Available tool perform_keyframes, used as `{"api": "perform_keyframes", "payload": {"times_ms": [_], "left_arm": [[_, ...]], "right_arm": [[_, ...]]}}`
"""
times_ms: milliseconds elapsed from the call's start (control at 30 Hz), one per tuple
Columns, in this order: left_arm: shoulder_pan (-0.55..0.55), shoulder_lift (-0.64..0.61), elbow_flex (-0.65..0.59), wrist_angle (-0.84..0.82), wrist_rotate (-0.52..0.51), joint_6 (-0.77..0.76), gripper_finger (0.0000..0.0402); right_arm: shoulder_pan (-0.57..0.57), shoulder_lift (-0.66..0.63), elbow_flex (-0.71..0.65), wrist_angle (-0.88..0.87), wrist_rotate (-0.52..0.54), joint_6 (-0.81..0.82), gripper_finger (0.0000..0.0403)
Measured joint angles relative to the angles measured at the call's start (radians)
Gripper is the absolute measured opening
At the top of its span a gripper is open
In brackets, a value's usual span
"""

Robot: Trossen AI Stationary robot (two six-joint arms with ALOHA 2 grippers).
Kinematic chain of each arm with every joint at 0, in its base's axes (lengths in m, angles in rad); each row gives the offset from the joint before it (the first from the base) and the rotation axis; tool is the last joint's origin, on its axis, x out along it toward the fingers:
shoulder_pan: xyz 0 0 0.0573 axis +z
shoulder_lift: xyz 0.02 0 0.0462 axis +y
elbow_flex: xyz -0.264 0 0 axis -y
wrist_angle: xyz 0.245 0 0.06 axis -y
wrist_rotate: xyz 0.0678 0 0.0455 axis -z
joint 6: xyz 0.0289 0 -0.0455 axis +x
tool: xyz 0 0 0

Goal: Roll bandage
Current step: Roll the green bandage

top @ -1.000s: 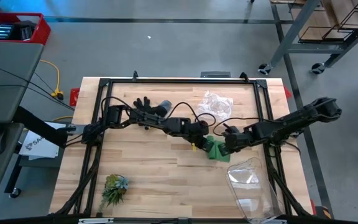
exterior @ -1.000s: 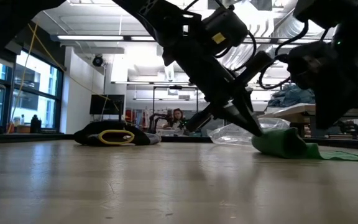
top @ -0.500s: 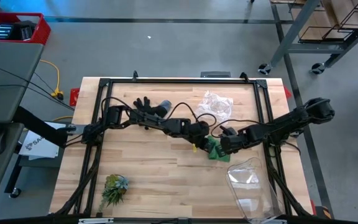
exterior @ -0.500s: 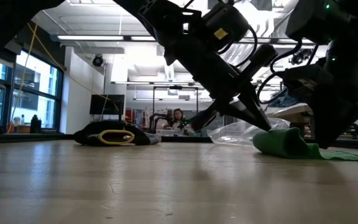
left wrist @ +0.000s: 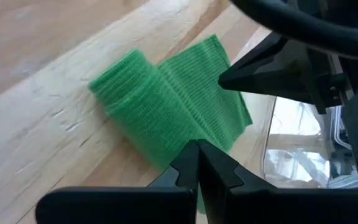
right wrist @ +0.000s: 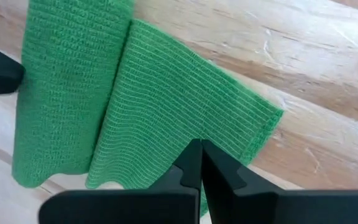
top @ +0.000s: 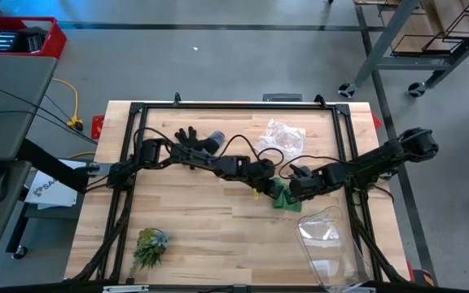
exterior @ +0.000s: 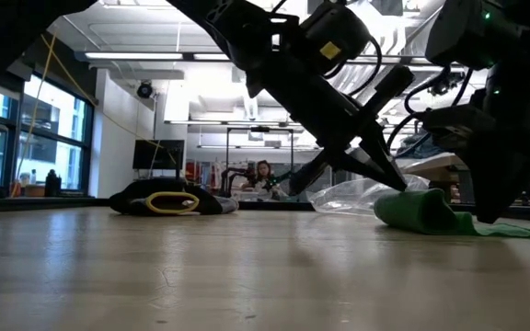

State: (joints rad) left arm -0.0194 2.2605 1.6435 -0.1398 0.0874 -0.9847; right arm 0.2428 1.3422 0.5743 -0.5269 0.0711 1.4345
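Mostly hidden from above: green ribbed fabric bandage, under both arms.
Left tool and right tool fingers together, tips down on it, mid wooden surface.

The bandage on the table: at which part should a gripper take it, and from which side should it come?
Probably at the flat loose end of the bandage, coming from above. That end lies thin on the table, its edge free, while the other end is already rolled thick. Both the left gripper and right gripper have shut fingertips at the fabric.

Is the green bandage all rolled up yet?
Only partly. In the low view the bandage shows a rolled lump with a flat tail on the table; the right wrist view shows its loose end lying flat.
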Motion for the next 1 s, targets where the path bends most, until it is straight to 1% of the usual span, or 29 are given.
{"api": "perform_keyframes", "payload": {"times_ms": [67, 233, 333, 500, 700, 1000], "left_arm": [[-0.004, 0.005, 0.0, 0.006, 0.011, -0.009, 0.0], [-0.014, 0.017, 0.0, 0.022, 0.016, -0.016, 0.0], [-0.015, 0.017, 0.001, 0.016, 0.01, -0.003, 0.0], [-0.015, 0.017, 0.001, 0.011, 0.008, 0.002, 0.0], [-0.015, 0.017, 0.001, 0.008, 0.007, 0.029, 0.0], [-0.017, 0.017, 0.001, 0.007, 0.011, 0.037, 0.0]], "right_arm": [[0.0, 0.0, -0.003, 0.003, 0.0, 0.005, 0.0], [0.0, -0.003, -0.087, 0.162, -0.033, 0.079, 0.0], [0.007, -0.008, -0.115, 0.186, -0.046, 0.102, 0.0], [0.025, -0.016, -0.102, 0.119, -0.082, 0.092, 0.0], [0.047, -0.027, -0.055, -0.077, -0.094, 0.084, 0.0], [0.048, -0.047, -0.042, -0.105, -0.035, 0.076, 0.0]]}}
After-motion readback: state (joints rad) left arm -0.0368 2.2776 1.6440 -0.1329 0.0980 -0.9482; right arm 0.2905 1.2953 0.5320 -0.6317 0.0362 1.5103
